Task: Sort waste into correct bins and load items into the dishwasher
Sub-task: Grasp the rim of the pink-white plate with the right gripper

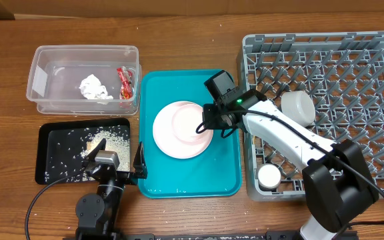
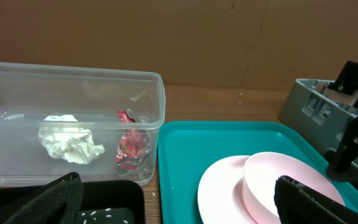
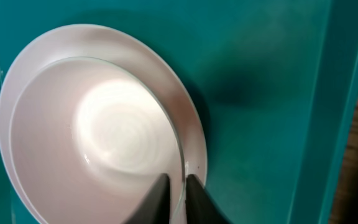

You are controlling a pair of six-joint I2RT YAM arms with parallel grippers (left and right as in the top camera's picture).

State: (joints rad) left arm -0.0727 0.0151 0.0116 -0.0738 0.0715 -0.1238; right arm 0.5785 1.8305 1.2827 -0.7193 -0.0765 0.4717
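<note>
Teal tray (image 1: 227, 168) carrying white-pink plate (image 3: 189, 124) at centre, pale bowl (image 3: 104, 137) on it; right fingers (image 3: 157, 198) clamped shut on bowl rim; left fingers (image 2: 309, 199) spread open, empty, by tray's left edge.

White-shelled right arm (image 1: 282, 130), black joints and cables.

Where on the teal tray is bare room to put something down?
Bare: the teal tray strip between the plate and its near rim, and the far-left corner. Crowded: the plate's right side, where the right end effector pinches the bowl.
</note>
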